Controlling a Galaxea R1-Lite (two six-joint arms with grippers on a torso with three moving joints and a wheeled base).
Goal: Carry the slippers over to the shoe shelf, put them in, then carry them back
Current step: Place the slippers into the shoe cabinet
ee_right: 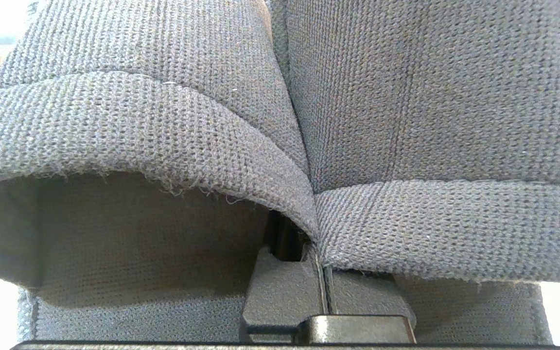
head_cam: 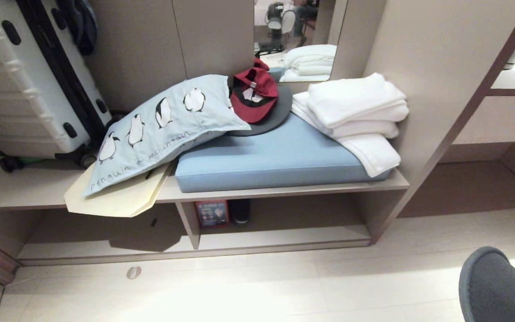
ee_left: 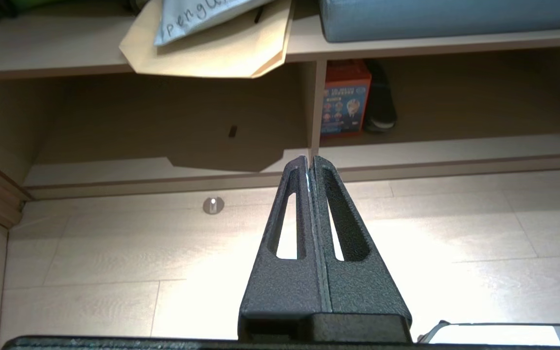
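Observation:
The slippers point(ee_right: 139, 121) are dark knitted fabric and fill the right wrist view side by side. My right gripper point(ee_right: 324, 282) is shut on their two inner edges, which are pressed together, and the fabric hides its fingertips. One rounded slipper toe point(head_cam: 494, 286) shows at the lower right of the head view, above the floor. The shoe shelf point(head_cam: 284, 235) is the low open compartment under the bench, with an upright divider point(head_cam: 189, 223), and it lies ahead and to the left of the slippers. My left gripper point(ee_left: 310, 163) is shut and empty, pointing at the shoe shelf point(ee_left: 430, 150) over the floor.
On the bench lie a penguin pillow point(head_cam: 163, 129), a blue cushion point(head_cam: 280, 156), folded white towels point(head_cam: 356, 116) and a red cap point(head_cam: 253, 96). A white suitcase point(head_cam: 25, 80) stands at the left. An orange box point(head_cam: 212, 213) and a dark object point(head_cam: 239, 211) sit inside the shelf beside the divider. A metal stop point(head_cam: 133, 272) sits on the floor.

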